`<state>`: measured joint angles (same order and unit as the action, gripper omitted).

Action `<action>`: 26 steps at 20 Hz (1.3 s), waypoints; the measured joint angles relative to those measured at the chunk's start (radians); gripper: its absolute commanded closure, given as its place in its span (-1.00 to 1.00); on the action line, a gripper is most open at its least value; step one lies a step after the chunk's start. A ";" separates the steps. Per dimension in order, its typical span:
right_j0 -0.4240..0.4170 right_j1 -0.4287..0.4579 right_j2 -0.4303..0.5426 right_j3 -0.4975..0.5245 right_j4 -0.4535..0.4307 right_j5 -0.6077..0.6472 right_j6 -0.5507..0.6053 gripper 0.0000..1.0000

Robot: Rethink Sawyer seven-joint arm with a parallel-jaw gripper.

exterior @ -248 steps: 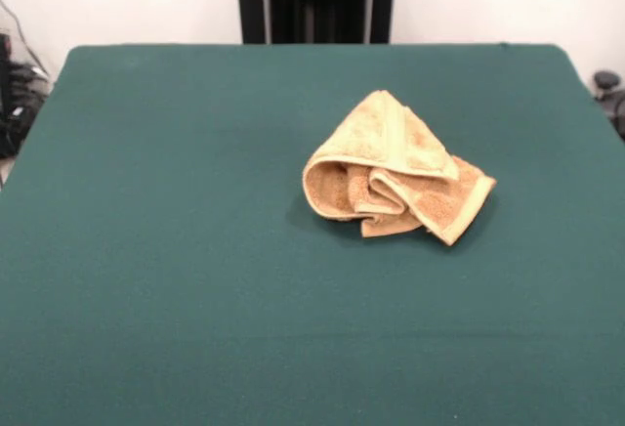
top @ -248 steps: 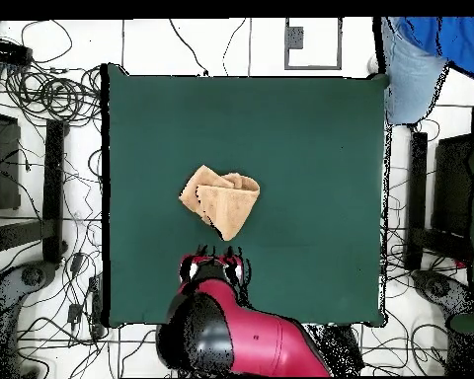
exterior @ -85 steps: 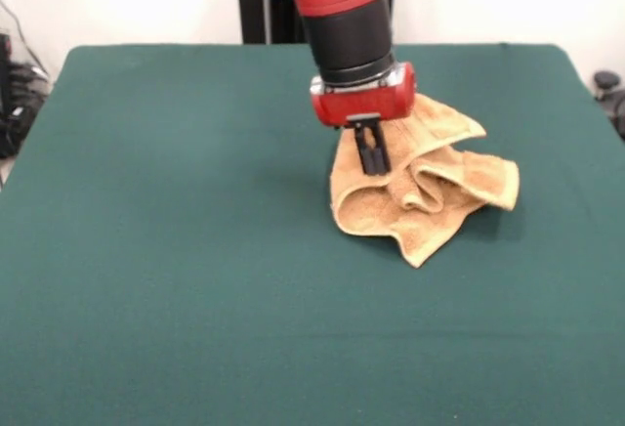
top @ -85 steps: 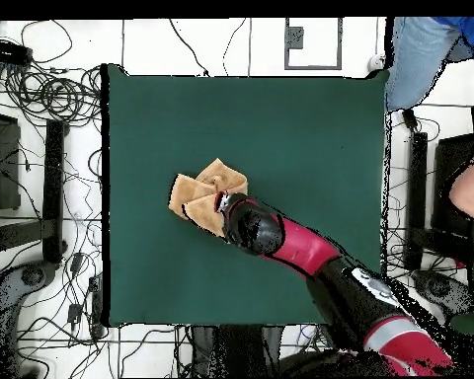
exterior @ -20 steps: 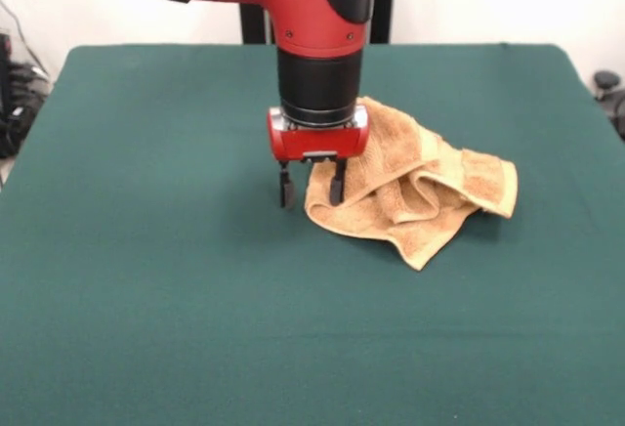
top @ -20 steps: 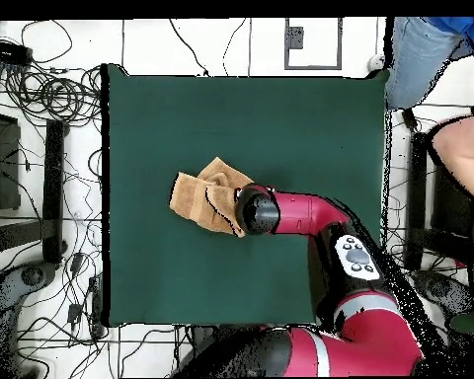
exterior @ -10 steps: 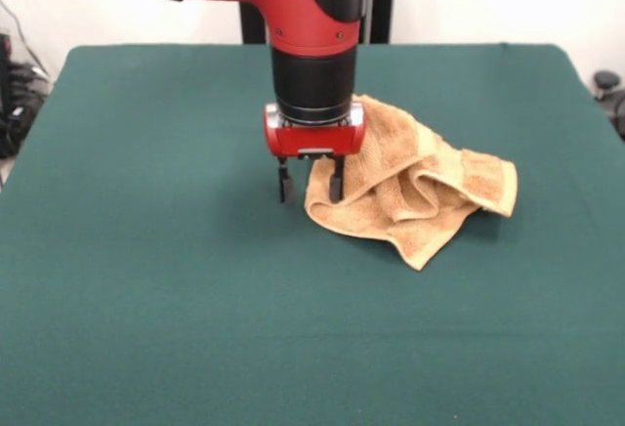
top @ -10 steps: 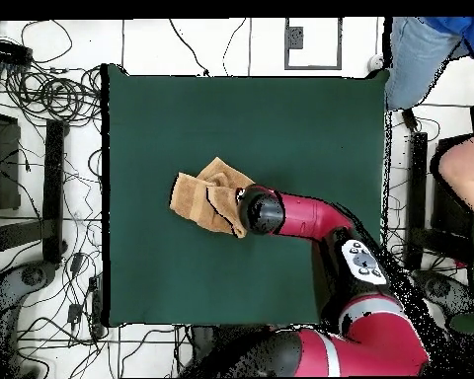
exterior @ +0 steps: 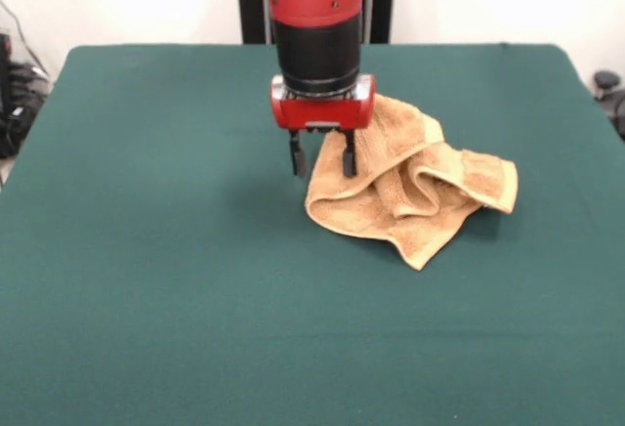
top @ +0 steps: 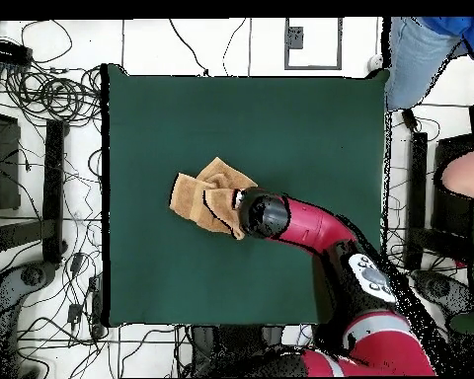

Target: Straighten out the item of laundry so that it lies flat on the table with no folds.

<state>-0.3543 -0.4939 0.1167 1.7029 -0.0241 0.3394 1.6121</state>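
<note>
The tan-orange towel point(exterior: 415, 196) lies crumpled in folds on the green table point(exterior: 146, 250), right of centre in the front view. My gripper point(exterior: 322, 165) hangs open and empty just above the towel's left edge, one finger over the cloth and one over bare table. In the overhead view the towel point(top: 197, 197) lies left of centre, and the arm's end point(top: 266, 217) covers the towel's right edge and hides the gripper.
A person point(top: 429, 44) stands past the table's top right corner in the overhead view, with a hand point(top: 468, 173) at the right edge. Cables and equipment point(top: 43, 99) lie on the floor to the left.
The gripper has moved down and a little to the left, toward the towel's edge, still open. The towel is more spread out.
</note>
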 measured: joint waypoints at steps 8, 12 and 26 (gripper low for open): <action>0.030 -0.072 -0.002 0.052 0.153 0.035 0.009 -1.00; 0.051 -0.094 -0.005 0.063 0.197 0.053 0.016 -1.00; 0.078 -0.124 0.006 0.133 0.449 0.092 0.124 -1.00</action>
<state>-0.2758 -0.6182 0.1226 1.8363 0.4249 0.4310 1.7356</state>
